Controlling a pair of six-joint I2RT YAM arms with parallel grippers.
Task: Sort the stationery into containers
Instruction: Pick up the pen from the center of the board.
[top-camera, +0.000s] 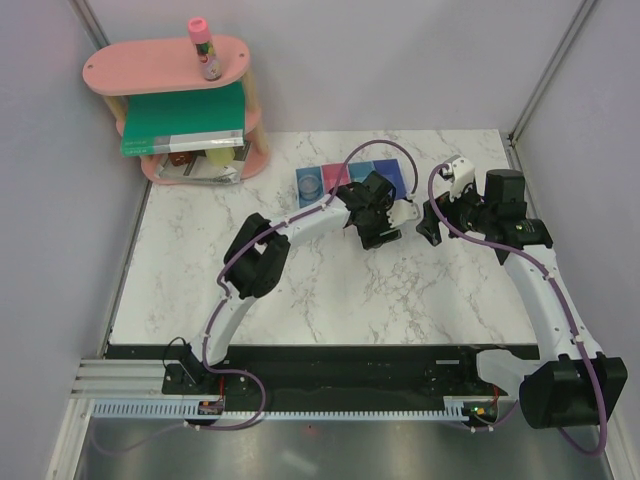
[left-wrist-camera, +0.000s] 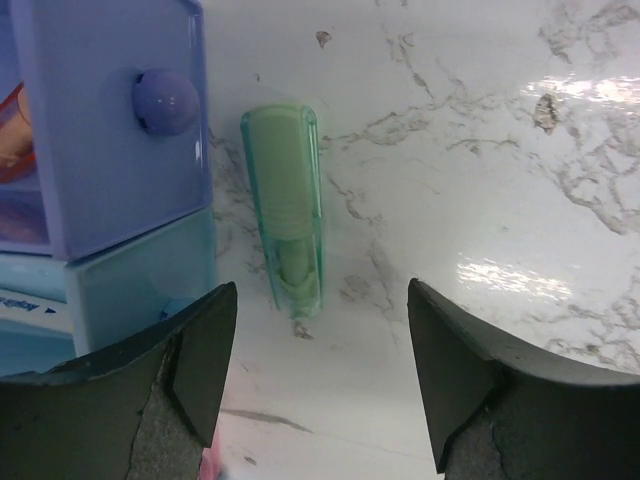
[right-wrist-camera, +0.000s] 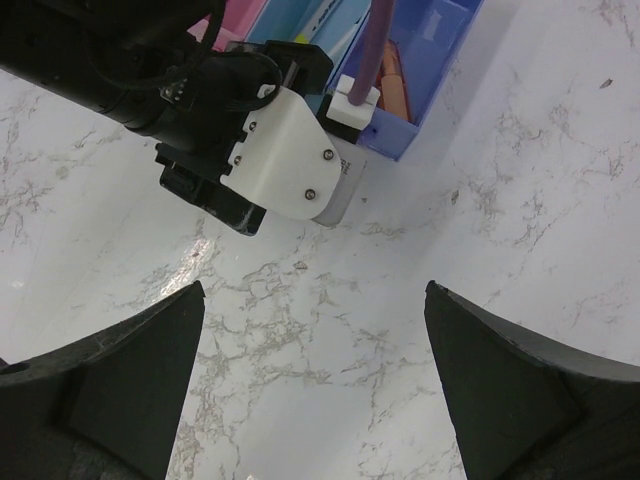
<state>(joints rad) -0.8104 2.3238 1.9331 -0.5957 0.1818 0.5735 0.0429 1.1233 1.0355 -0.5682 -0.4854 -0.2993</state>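
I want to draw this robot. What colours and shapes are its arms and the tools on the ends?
The left arm and right arm have white shells joined by black joints, with a thin purple cable looping along each. The left tool and right tool are black, with two broad wedge-shaped fingers. A white plate with small screws sits on the left tool.

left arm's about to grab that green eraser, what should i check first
1. Left gripper open and empty: ok.
2. Green eraser lying flat on the table, nothing on it: ok.
3. Eraser centred between the jaws: not ok, it sits toward the bin-side finger.
4. Room for that finger beside the blue bin: cannot tell, the gap looks narrow.
5. Right gripper out of the way: cannot tell; open and empty, but close to the left one.
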